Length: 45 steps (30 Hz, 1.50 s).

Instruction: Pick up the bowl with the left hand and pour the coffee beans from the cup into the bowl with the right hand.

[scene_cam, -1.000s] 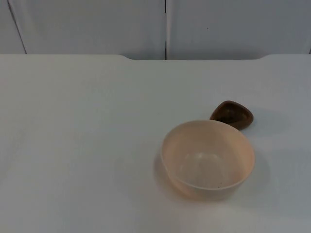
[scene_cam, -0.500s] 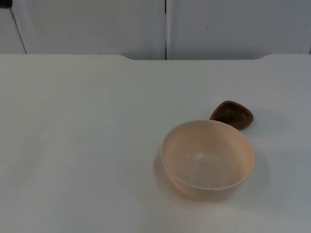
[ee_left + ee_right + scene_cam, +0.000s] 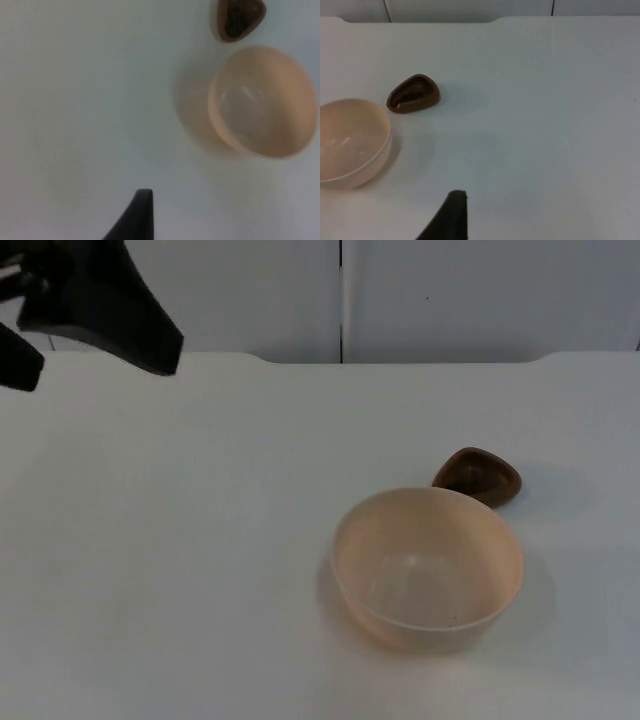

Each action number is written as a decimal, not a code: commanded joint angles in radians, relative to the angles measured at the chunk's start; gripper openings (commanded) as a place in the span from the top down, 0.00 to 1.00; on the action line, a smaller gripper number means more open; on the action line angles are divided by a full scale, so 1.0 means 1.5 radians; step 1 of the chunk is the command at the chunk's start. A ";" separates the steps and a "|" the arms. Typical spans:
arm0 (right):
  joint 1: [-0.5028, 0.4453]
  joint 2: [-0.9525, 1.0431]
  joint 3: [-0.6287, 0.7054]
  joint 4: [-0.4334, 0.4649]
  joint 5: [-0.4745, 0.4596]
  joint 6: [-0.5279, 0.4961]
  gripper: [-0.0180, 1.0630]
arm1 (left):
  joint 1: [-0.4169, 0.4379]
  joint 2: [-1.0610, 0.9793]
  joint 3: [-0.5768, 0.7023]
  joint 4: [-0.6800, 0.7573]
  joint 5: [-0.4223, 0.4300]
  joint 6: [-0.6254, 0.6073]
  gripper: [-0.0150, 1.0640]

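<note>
A pale peach bowl (image 3: 427, 565) stands empty on the white table, right of centre. Just behind it to the right sits a small dark brown cup (image 3: 478, 475) with coffee beans inside, close to the bowl's rim. My left gripper (image 3: 95, 370) hangs open at the far left back, well away from both. From the left wrist, the bowl (image 3: 260, 100) and the cup (image 3: 240, 19) lie ahead of the gripper. My right gripper (image 3: 451, 215) waits to the right of the cup (image 3: 413, 94) and the bowl (image 3: 350, 142), above bare table.
The grey partition wall (image 3: 340, 295) closes off the table's back edge. White table top (image 3: 180, 540) stretches wide to the left of the bowl and in front of it.
My left gripper has come into the top view from the upper left corner. The bowl and the cup have not moved.
</note>
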<state>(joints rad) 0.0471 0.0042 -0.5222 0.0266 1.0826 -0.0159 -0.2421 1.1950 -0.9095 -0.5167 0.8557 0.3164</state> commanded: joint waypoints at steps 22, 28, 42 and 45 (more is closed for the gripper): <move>-0.003 -0.003 0.004 -0.001 -0.003 0.001 0.01 | -0.126 0.236 -0.018 0.029 -0.109 -0.066 0.01; -0.003 -0.003 0.004 -0.001 -0.003 0.001 0.01 | -0.126 0.267 -0.046 0.029 -0.122 -0.089 0.01; -0.003 -0.003 0.004 -0.001 -0.003 0.001 0.01 | -0.173 0.397 -0.108 0.038 -0.175 -0.144 0.01; -0.003 -0.003 0.004 -0.001 -0.003 0.001 0.01 | -0.179 0.426 -0.128 0.040 -0.174 -0.152 0.01</move>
<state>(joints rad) 0.0471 0.0042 -0.5222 0.0266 1.0826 -0.0159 -0.5000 1.8149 -1.0842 -0.4665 0.6054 0.1073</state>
